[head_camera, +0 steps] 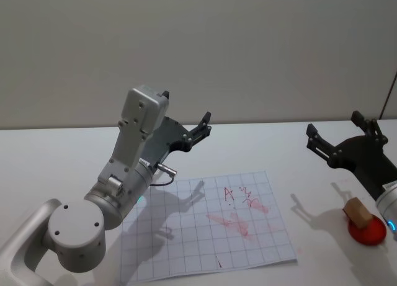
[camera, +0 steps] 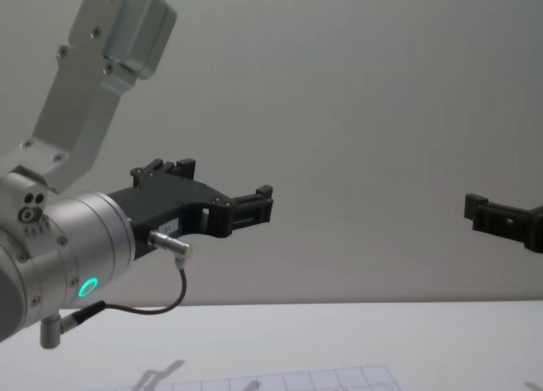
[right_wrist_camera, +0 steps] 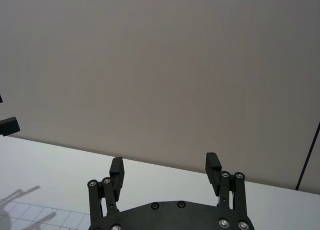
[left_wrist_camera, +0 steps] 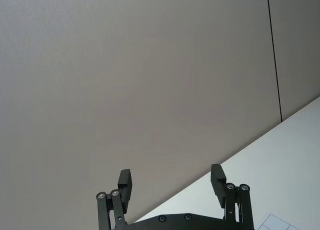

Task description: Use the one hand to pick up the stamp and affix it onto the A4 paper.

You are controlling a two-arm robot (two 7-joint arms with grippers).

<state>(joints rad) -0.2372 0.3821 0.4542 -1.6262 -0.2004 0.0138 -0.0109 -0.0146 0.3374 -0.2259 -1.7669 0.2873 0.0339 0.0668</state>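
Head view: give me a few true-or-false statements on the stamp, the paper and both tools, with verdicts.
1. The stamp stands on the table to the right of the A4 paper, not on it. True.
2. The right tool grips the stamp. False: it is open and empty, raised above the table.
3. The A4 paper carries red marks. True.
4. The left tool is shut. False: it is open, held in the air.
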